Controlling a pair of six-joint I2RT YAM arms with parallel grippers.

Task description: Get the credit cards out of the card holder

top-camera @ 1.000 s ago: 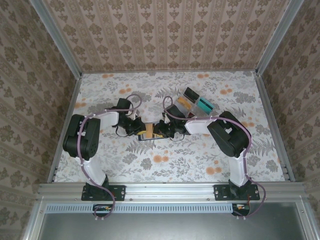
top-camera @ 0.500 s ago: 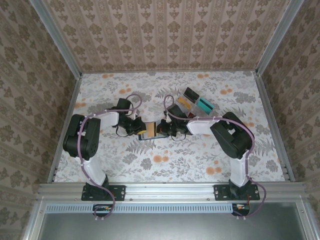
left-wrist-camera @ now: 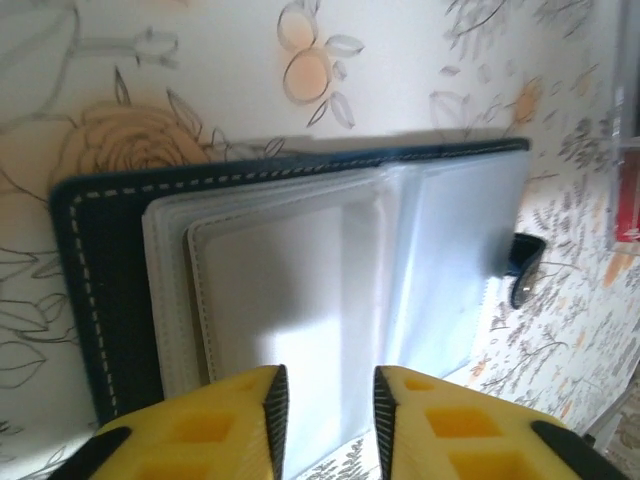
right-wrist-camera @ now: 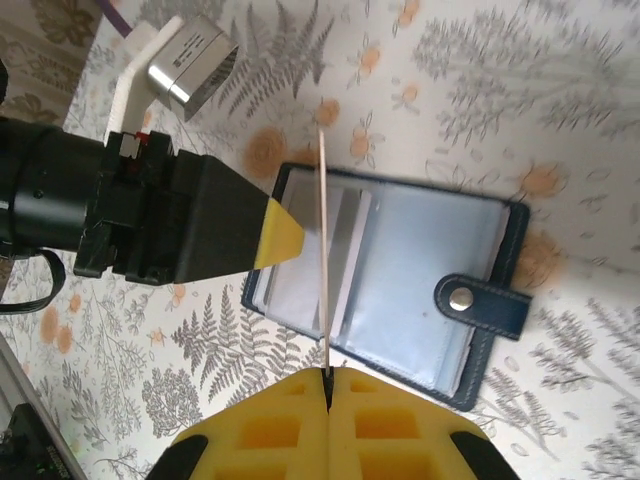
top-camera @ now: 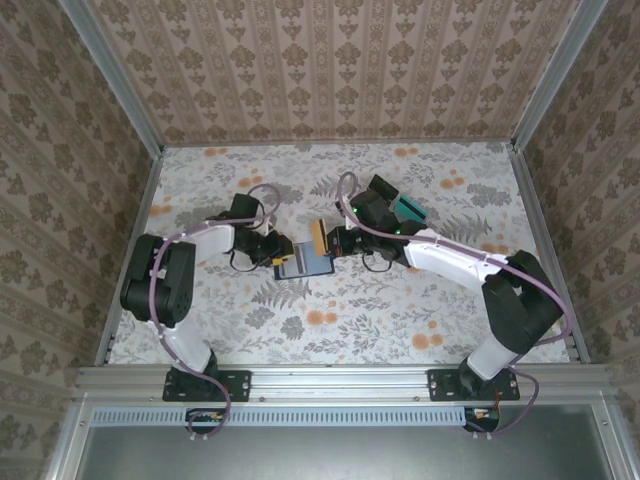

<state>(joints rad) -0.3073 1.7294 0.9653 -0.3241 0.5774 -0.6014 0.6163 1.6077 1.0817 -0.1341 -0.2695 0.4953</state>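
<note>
With the right end effector (right-wrist-camera: pixel 328 375) clamped on a thin tan-orange card (right-wrist-camera: pixel 323 260) above the open navy folding card holder (right-wrist-camera: pixel 400 290) lying on the floral worktop (top-camera: pixel 400 310), left end effector (left-wrist-camera: pixel 330 400) parted at its edge, extraction was under way; carrying that card clear appeared next.

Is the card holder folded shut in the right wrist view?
No: the card holder lies open, clear sleeves facing up, its snap tab sticking out unfastened.

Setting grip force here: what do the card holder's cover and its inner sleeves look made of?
Card holder cover: likely leather or faux leather, dark navy, matte, with pale stitching along the edge. Inner sleeves: seemingly soft clear plastic, glossy, showing glare.
</note>
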